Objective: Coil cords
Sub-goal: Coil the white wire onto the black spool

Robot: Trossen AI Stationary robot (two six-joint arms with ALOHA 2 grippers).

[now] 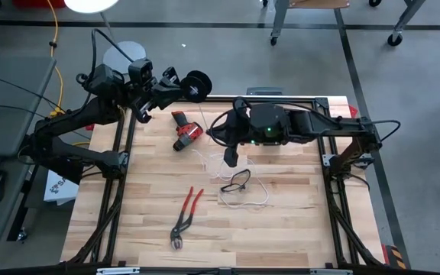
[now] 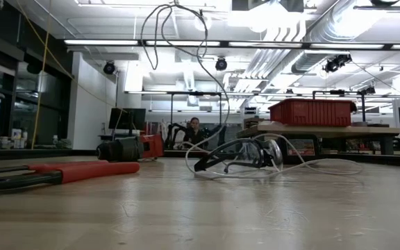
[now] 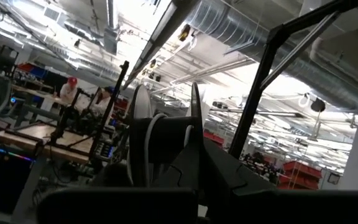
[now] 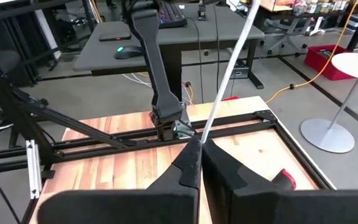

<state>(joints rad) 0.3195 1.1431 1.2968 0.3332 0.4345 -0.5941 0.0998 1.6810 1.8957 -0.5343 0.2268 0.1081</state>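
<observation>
Your left gripper (image 1: 180, 85) is clenched on the black spool (image 1: 198, 84), held raised past the table's (image 1: 281, 229) far edge, its round faces upright. Your right gripper (image 1: 231, 158) pinches the white cord (image 4: 229, 74), which runs taut and straight away from its fingertips. The loose remainder lies looped on the table beside the safety glasses (image 1: 237, 182).
</observation>
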